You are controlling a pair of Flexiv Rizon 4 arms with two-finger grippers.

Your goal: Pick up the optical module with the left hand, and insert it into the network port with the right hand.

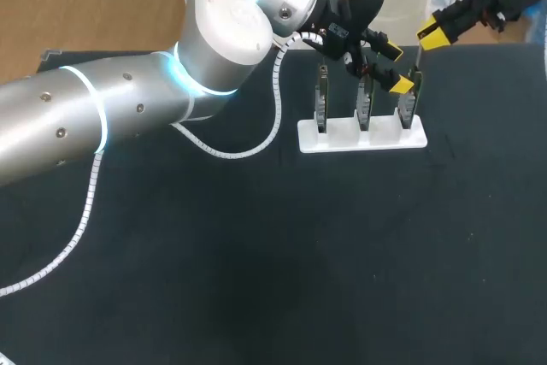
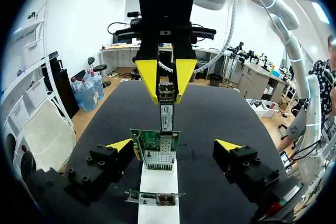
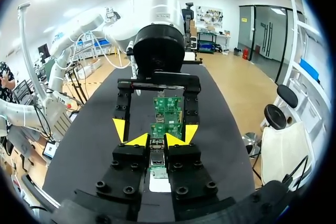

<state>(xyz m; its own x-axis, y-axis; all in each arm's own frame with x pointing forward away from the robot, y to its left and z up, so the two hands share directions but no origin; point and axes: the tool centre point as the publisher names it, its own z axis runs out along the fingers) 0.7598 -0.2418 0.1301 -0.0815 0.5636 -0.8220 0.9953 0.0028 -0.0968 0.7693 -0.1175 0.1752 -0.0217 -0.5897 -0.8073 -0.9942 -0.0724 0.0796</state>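
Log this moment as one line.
left hand: open, straddling network card | right hand: shut on optical module | optical module: upright, lower end at card's top edge, seating unclear

My left gripper (image 1: pixel 397 66) was black with bright yellow tips, and so was my right gripper (image 3: pixel 157 140). The optical module (image 2: pixel 167 109) was silver-grey. Toward two o'clock on the matt black table (image 1: pixel 256 279), the circuit boards (image 1: pixel 365 102) were green and their stand (image 1: pixel 362 137) plain white. My left arm (image 1: pixel 85 117) was silver with a pale blue glowing ring, and its spiral-wrapped cable (image 1: pixel 276 96) was white.
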